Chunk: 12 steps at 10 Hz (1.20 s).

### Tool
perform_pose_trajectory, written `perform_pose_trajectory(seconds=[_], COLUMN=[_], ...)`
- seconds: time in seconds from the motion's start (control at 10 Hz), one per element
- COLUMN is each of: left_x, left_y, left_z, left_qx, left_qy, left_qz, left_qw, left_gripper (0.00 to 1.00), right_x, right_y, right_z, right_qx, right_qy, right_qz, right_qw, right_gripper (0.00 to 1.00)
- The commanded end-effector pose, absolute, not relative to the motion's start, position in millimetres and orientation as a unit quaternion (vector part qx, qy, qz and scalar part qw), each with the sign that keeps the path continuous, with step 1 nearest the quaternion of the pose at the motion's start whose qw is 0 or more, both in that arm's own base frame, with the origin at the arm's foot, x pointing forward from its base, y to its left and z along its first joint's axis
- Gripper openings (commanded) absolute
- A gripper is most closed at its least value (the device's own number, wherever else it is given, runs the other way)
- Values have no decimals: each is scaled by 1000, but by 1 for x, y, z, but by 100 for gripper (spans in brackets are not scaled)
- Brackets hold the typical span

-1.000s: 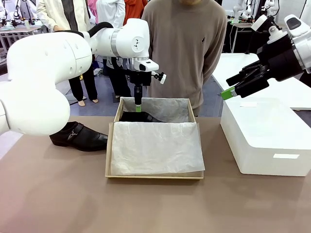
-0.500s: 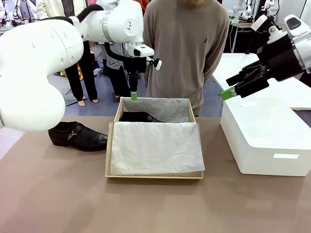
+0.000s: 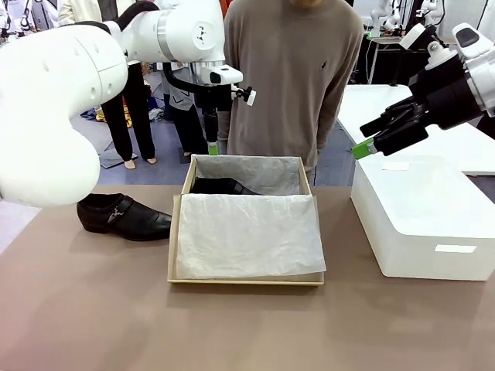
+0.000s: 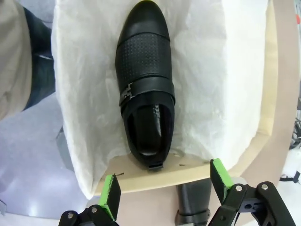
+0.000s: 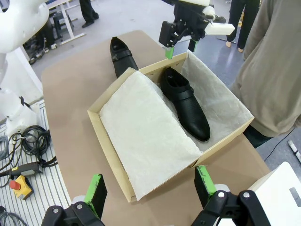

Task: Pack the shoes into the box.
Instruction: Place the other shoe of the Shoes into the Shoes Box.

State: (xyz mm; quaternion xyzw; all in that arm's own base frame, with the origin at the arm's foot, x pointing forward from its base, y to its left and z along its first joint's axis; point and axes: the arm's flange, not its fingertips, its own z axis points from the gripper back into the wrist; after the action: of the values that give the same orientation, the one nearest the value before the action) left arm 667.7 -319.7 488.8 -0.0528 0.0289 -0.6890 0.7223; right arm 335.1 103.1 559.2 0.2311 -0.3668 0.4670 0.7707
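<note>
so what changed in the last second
The left gripper rose out of the box, away from the shoe lying in it, and now hangs open above the far wall. That shoe, the second shoe on the table, the tissue paper and the open right gripper stayed put.

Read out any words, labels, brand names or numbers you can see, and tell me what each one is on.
No text here is readable.
Two small stickers on the white block: too small to read.
Small dark chest mark on the person's sweater: too small to read.
</note>
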Motion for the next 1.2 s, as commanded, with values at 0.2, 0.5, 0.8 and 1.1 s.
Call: perform_pose_trajectory(seconds=[0.2,0.5,0.8,1.1], left_x=[668,668,649,625], left_y=[-318,-318,-300,-249], left_z=[493,493,508,541], left_qx=[-42,-42,-36,-12], left_qy=[28,28,33,75], left_qz=[-687,-687,-709,-737], left_qw=[724,724,703,672], left_gripper=[100,100,100,100], right_x=[338,338,338,338], right_y=[103,103,103,103], right_z=[558,558,558,558], right_qx=[241,241,241,241], right_qy=[-375,-375,-375,-375], right_qz=[475,475,475,475], right_qw=[759,759,759,759], right_gripper=[100,100,100,100])
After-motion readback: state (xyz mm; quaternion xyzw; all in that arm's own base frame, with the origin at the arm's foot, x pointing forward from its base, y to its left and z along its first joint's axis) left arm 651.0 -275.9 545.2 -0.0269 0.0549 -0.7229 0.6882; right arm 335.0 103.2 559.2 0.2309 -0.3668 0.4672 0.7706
